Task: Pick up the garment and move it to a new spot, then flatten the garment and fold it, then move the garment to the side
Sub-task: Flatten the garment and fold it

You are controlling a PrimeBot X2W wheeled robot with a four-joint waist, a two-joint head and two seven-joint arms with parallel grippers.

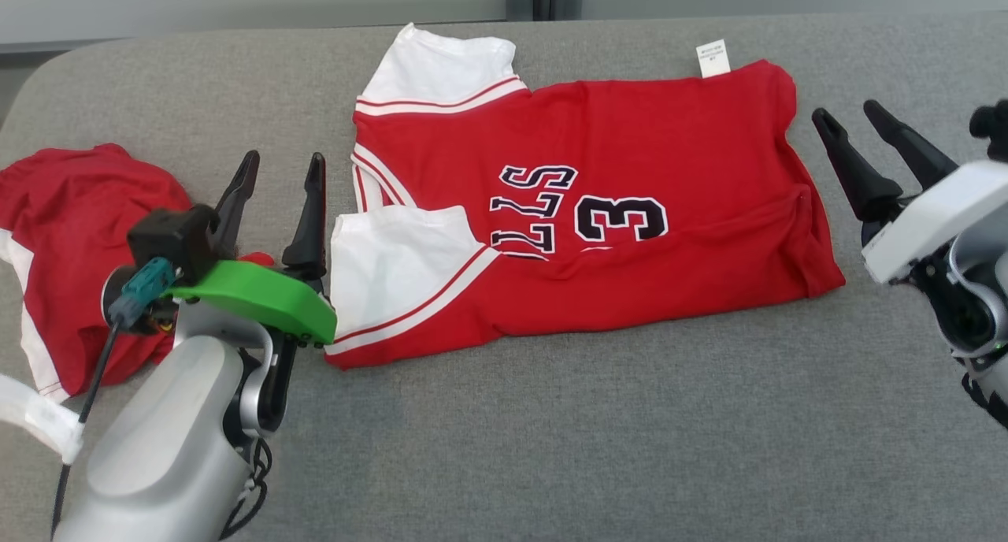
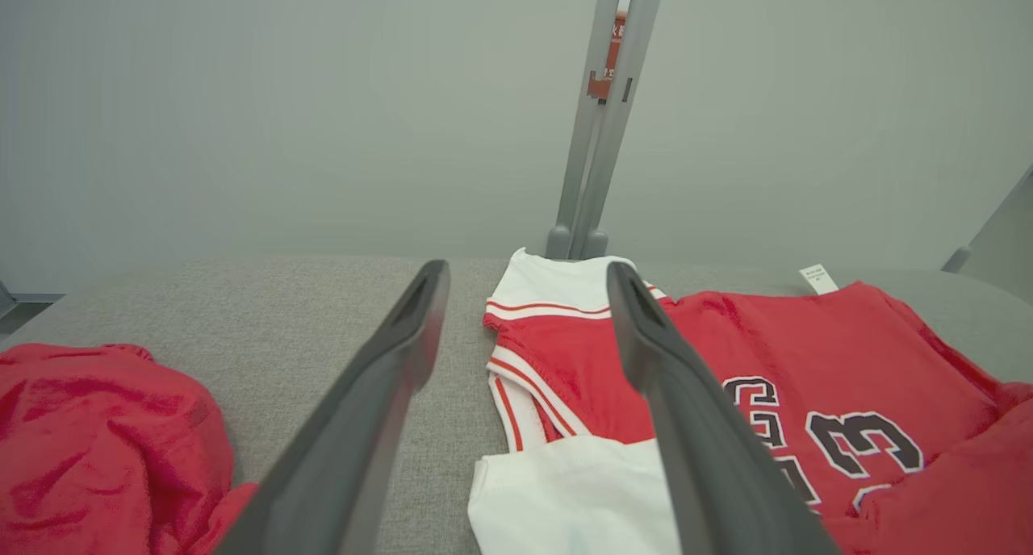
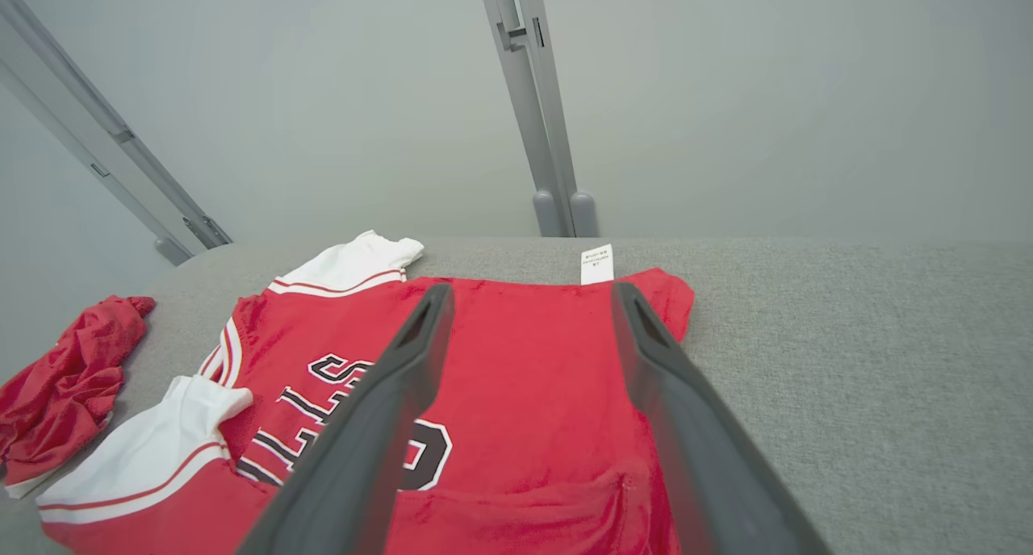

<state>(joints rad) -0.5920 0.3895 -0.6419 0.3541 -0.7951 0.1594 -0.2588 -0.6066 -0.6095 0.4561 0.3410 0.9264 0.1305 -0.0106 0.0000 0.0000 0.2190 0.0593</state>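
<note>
On the grey tabletop (image 1: 551, 447), the folded red jersey (image 1: 598, 211) lies flat between the two pincers. The left pincer (image 1: 284, 162) stands just beside its white sleeve, and the right pincer (image 1: 846, 110) just beside its opposite end. Both gape wide and empty, fingers pointing away from the robot.

I seem to be in a lab test booth: my work surface is a grey cloth-covered table (image 1: 551, 447) with rounded corners, and right behind the table stand plain pale wall panels (image 2: 242, 95) joined by a grey metal post (image 2: 605, 135).
</note>
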